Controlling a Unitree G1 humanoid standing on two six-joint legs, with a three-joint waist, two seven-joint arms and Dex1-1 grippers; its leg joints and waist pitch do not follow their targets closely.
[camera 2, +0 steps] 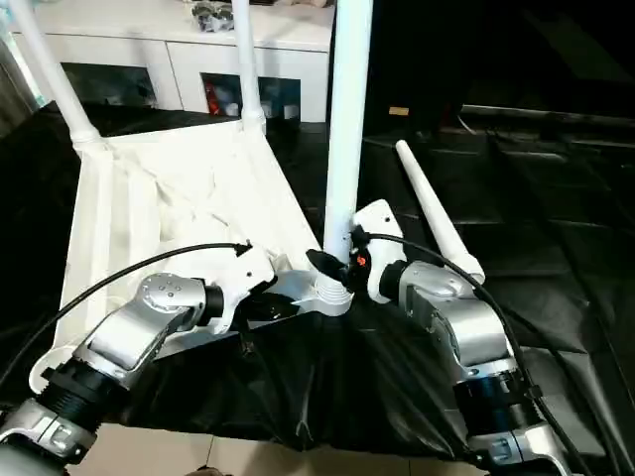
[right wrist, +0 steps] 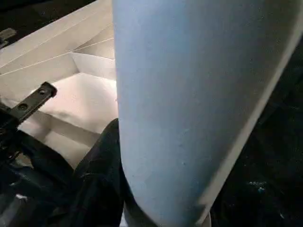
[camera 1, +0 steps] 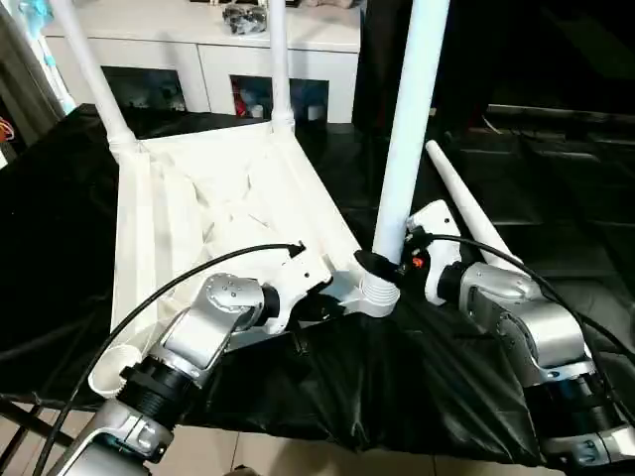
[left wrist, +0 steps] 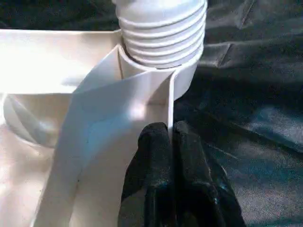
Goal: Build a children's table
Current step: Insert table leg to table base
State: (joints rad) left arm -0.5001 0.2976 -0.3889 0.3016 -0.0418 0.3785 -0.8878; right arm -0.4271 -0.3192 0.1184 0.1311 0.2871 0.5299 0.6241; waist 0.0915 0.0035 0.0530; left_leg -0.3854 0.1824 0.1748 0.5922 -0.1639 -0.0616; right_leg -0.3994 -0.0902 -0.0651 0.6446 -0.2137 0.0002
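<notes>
The all-white children's table (camera 1: 213, 213) lies underside up, 3 legs standing. The left hand (left wrist: 173, 156) is pinched closed on its rim; the right hand (camera 1: 382, 266) clasps the near leg (camera 1: 409, 129).

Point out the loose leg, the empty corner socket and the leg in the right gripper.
Loose leg (camera 1: 466, 203), left eye view, mid-shaft.
Empty socket (camera 1: 107, 378), left eye view, rim.
Gripped leg (camera 1: 407, 129), left eye view, shaft.

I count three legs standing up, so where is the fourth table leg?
The loose leg lies flat on the black cloth on the robot's right, just beyond its right arm and beside the upright leg.
</notes>
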